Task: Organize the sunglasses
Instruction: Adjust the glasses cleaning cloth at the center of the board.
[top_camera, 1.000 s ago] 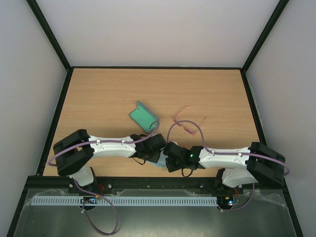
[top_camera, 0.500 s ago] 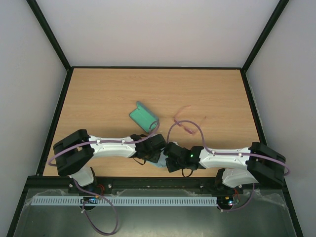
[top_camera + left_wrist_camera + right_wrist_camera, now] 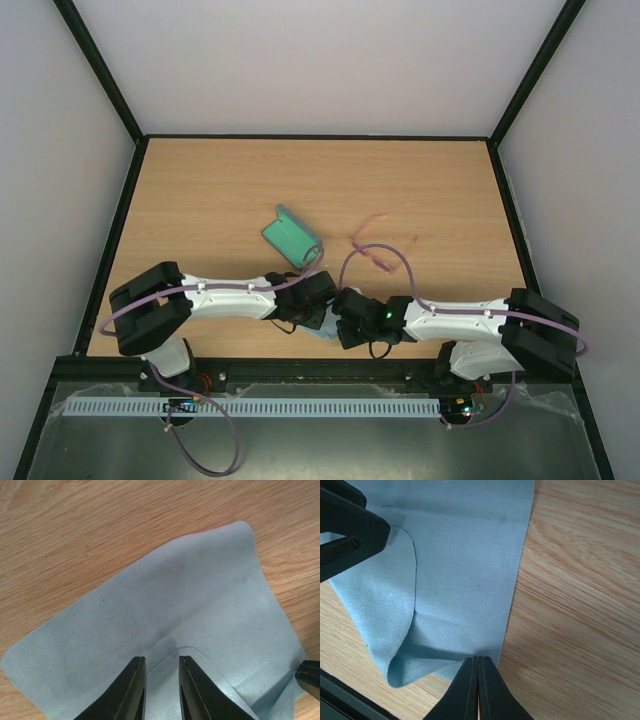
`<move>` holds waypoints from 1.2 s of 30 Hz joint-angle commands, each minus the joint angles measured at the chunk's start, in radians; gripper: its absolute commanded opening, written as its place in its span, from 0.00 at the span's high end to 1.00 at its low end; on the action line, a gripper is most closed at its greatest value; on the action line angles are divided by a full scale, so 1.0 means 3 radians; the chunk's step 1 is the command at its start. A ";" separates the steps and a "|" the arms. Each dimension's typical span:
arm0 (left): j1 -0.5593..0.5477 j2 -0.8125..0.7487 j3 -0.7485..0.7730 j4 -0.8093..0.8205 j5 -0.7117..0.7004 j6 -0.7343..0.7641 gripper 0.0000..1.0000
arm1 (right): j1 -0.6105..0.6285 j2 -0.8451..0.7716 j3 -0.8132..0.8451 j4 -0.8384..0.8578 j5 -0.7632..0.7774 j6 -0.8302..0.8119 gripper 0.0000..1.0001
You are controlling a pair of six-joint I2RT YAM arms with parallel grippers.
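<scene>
Overhead, both wrists nearly cover the cloth [image 3: 190,595]; the right gripper [image 3: 478,661] pinches its folded edge, and the left gripper [image 3: 161,659] stands narrowly parted.

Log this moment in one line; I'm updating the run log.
left hand narrowly open over cloth | right hand shut on cloth corner | sunglasses and open case untouched

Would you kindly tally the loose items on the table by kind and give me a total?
sunglasses: 1
case: 1
cloth: 1
Total: 3
</scene>
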 commanded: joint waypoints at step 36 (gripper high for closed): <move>-0.0320 -0.0163 -0.0137 -0.0083 -0.0185 -0.0137 0.98 | 0.0028 -0.0915 -0.0162 0.0177 0.0385 0.0338 0.52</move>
